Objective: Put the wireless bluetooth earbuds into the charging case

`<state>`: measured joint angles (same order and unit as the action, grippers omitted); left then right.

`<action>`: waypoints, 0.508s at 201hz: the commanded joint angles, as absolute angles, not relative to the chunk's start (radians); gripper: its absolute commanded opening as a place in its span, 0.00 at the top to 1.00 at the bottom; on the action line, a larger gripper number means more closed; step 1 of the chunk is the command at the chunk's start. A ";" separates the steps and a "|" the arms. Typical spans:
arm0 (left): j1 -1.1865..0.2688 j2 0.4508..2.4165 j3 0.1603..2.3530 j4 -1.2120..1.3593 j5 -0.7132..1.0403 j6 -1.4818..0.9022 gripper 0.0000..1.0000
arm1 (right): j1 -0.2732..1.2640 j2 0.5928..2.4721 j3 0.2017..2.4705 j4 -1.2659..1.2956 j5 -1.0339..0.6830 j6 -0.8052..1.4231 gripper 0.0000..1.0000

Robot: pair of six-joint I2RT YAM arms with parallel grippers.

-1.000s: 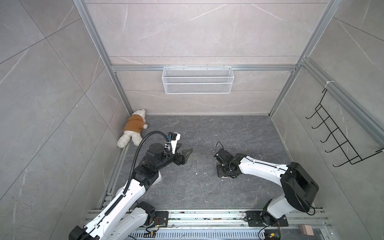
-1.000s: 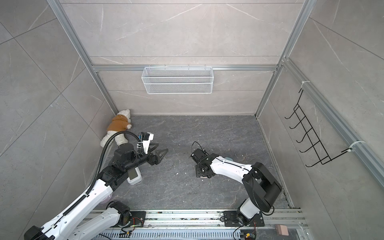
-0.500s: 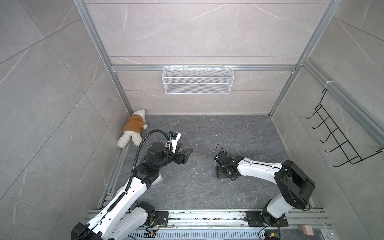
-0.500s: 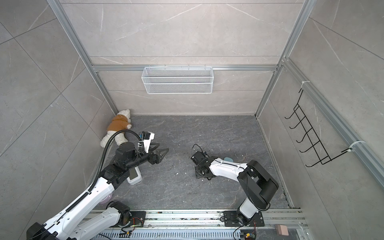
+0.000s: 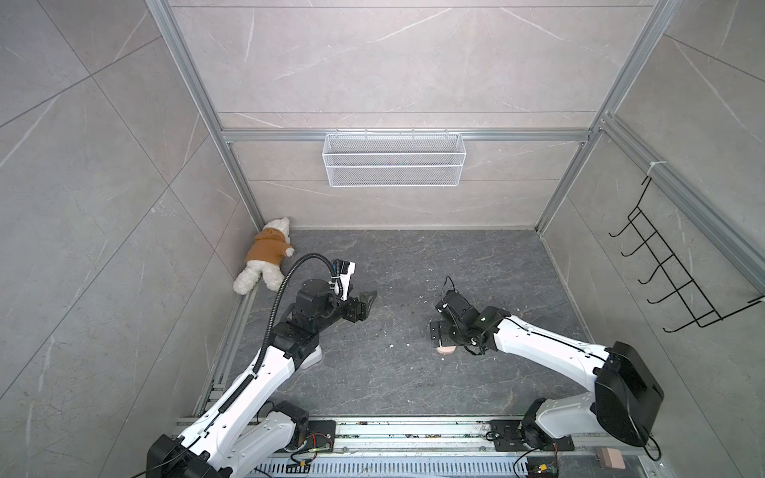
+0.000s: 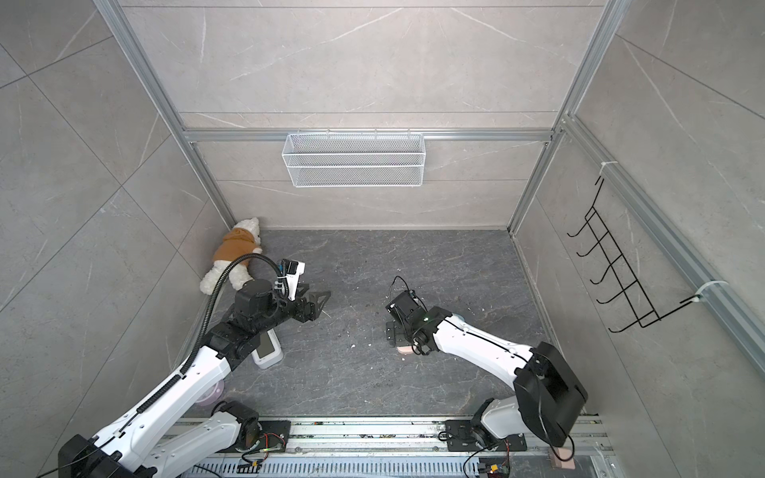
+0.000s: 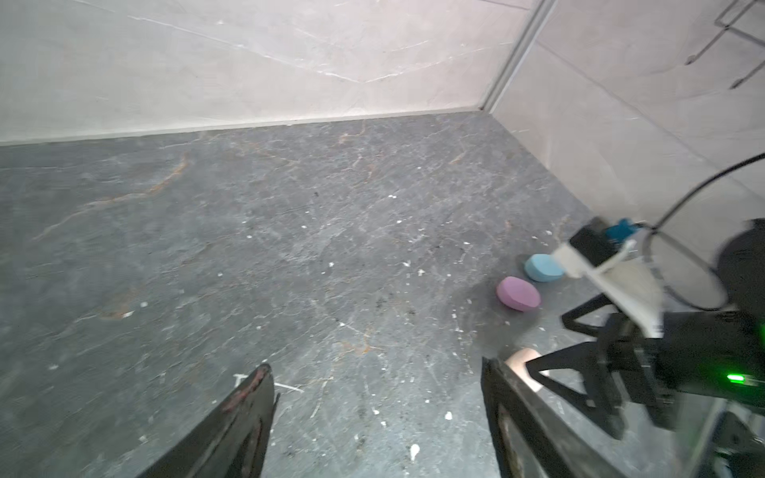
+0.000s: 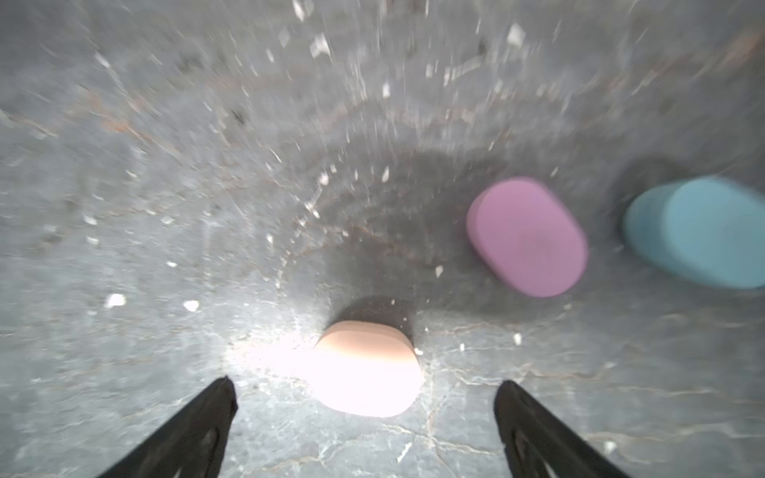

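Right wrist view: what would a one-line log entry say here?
right gripper open | peach piece on floor, ungripped | lilac piece, blue piece nearby | left gripper open, empty

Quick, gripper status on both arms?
Left gripper: open, holding nothing.
Right gripper: open, holding nothing; the peach oval piece lies loose by its fingers.

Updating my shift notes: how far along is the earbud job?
Done: nothing visible; the peach bud, lilac bud and blue bud lie on the floor. In hand: nothing; right claw open over the peach bud, left claw open, empty. Left: every insertion.
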<state>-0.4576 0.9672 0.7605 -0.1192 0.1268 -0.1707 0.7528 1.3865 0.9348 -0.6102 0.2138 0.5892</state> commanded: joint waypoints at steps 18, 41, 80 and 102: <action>-0.439 0.969 0.776 -0.096 -0.120 -0.049 0.16 | 0.693 1.317 1.002 -0.668 0.362 0.420 0.00; -0.399 0.974 0.729 -0.012 -0.164 -0.009 0.15 | 0.614 1.322 1.004 -0.643 0.440 0.336 0.00; -0.229 0.999 0.627 0.129 -0.110 -0.033 0.14 | 0.424 1.309 0.934 -0.434 0.500 0.213 0.00; -0.152 1.041 0.594 0.185 -0.097 -0.029 0.15 | 0.331 1.302 0.851 -0.245 0.500 0.148 0.00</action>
